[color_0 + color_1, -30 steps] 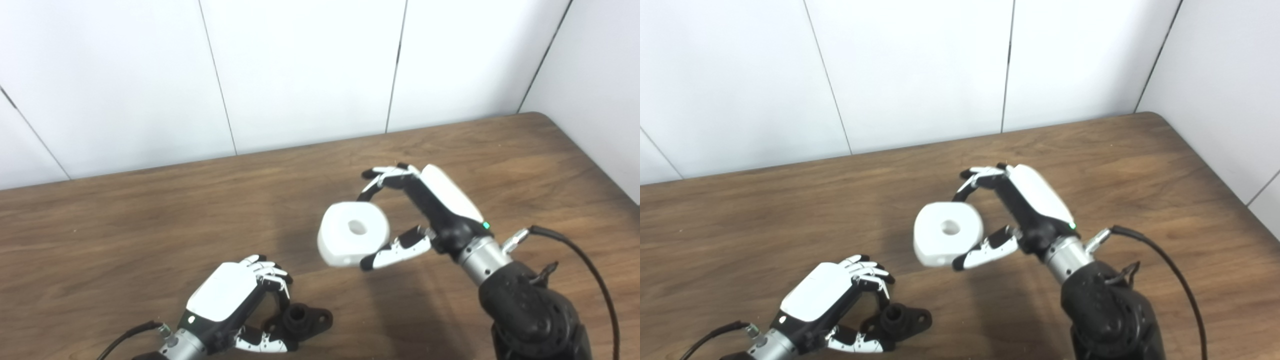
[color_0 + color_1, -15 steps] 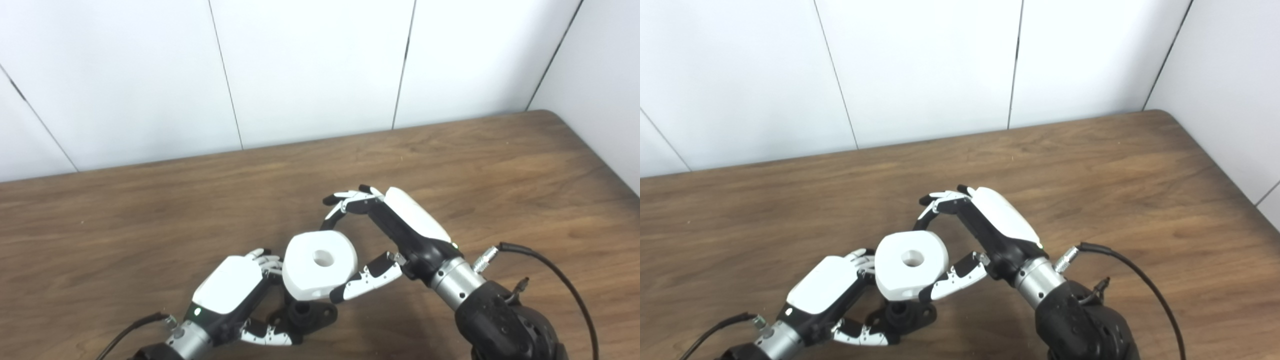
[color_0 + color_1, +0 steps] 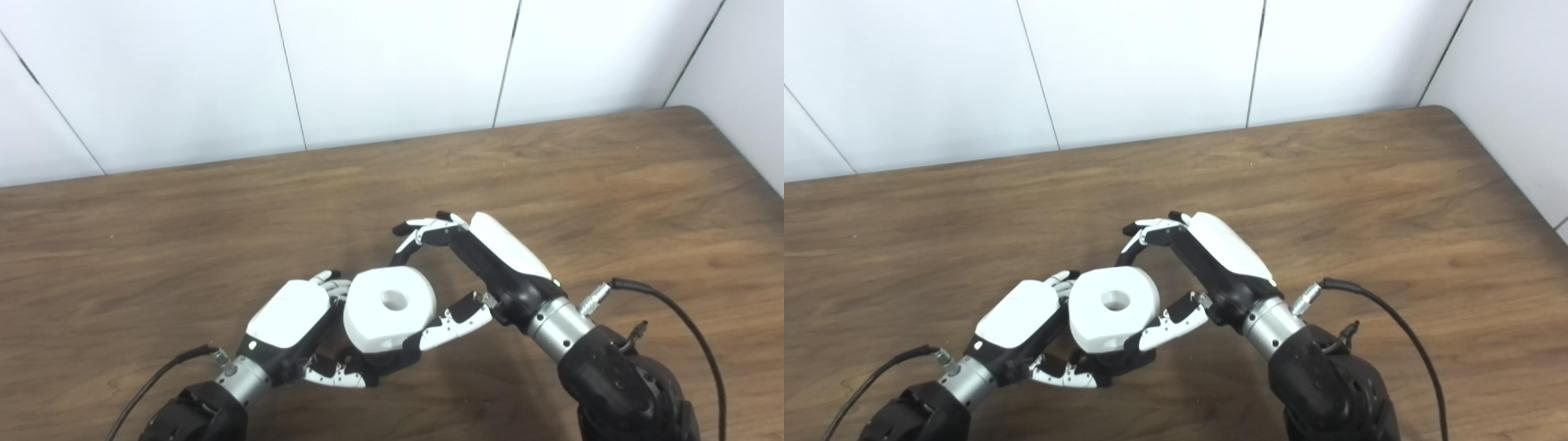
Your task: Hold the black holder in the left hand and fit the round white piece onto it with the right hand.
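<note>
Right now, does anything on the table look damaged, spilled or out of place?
Nothing stands out. The right hand holds the round white piece level, directly over the black holder, which the left hand grips low on the wooden table. Whether the piece is already seated is hidden beneath it.

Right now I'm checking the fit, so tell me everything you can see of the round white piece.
The round white piece is a thick, matte disc with rounded edges, plastic by its look, and a round hole in its upward face. The right hand grips it, fingers on the far side and thumb on the near side. It sits directly over the black holder, mostly hiding it, beside the left hand. Whether it is fully seated cannot be told.
</note>
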### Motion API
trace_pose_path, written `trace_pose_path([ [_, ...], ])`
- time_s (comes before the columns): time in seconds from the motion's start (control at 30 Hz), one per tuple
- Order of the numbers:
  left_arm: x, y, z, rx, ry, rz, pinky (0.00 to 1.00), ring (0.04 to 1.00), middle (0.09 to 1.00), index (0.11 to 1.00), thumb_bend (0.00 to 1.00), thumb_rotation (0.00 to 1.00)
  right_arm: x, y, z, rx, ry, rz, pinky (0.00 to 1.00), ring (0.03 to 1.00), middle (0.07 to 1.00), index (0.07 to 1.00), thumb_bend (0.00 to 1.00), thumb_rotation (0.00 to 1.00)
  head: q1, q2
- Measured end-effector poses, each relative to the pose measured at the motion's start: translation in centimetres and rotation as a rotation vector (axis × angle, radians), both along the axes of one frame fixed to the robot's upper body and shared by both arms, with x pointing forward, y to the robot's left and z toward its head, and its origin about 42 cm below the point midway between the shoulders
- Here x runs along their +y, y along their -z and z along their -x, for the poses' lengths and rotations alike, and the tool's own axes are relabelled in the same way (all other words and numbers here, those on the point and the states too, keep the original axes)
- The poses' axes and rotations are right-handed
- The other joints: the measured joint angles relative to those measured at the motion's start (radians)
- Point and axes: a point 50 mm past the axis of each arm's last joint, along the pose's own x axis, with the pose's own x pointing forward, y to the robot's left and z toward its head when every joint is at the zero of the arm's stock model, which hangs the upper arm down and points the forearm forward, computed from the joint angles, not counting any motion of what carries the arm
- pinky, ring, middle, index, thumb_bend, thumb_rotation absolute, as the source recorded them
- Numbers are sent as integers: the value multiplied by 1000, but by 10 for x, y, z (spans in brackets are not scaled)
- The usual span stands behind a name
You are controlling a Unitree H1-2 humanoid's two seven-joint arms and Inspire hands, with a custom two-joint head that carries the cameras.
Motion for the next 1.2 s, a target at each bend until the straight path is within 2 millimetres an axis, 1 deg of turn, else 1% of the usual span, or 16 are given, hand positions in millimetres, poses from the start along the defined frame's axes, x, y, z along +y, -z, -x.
trace_pose_path([
  [0.43,-1,2,-1,45,-24,46,947,846,770,486,521,48,-4,0,0,2,-3,-1,971,891,829,480,525,137,8,18],
  [0.63,-1,2,-1,67,-36,61,950,845,775,486,520,48,-3,1,-1,6,-13,-6,960,891,827,480,526,137,11,20],
  [0.7,-1,2,-1,72,-36,66,950,845,773,486,521,48,-3,1,-1,7,-13,-7,978,890,825,480,525,137,11,20],
  [1.07,-1,3,-2,72,-33,64,953,851,773,486,520,48,-3,9,-7,35,-15,-2,984,897,826,480,525,135,2,17],
  [1.2,-1,2,-2,72,-33,63,955,854,774,486,520,48,-4,16,-11,56,-16,8,988,898,824,480,525,135,2,17],
])
